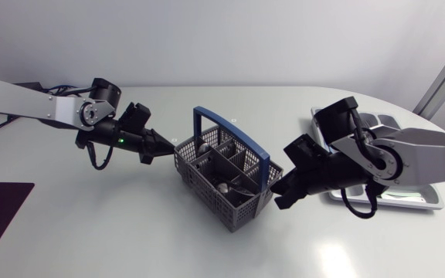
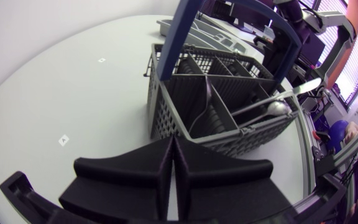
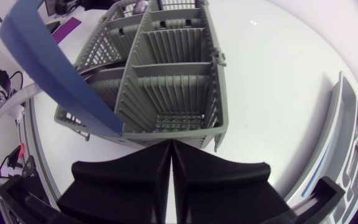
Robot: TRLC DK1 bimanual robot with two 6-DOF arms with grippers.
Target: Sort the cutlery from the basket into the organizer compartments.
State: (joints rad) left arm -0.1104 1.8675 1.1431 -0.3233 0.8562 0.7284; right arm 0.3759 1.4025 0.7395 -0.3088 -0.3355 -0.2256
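Head view is showing the grey cutlery basket [image 1: 201, 188] sitting mid-desk between two empty, pinched-shut tools, the left tool [image 1: 167, 152] and right tool [image 1: 278, 194] at opposite corners, a spoon [image 1: 223, 187] lying inside, and the organizer [image 1: 427, 202] waiting by the desk's right edge, nearer the right arm.

The basket [image 1: 204, 188] is moulded of matt grey plastic, its walls pierced in a fine grid and ribbed inside. Its handle [image 1: 238, 139] is of smooth blue plastic with a slight sheen. The cutlery [image 2: 278, 109] held in it is of polished, glossy metal. The tabletop [image 1: 130, 224] is finished white and smooth, with a soft gloss. The left tool [image 1: 166, 151] and the right tool [image 1: 280, 194] are made of matt black plastic. The organizer [image 1: 433, 203] is formed of smooth pale grey plastic.
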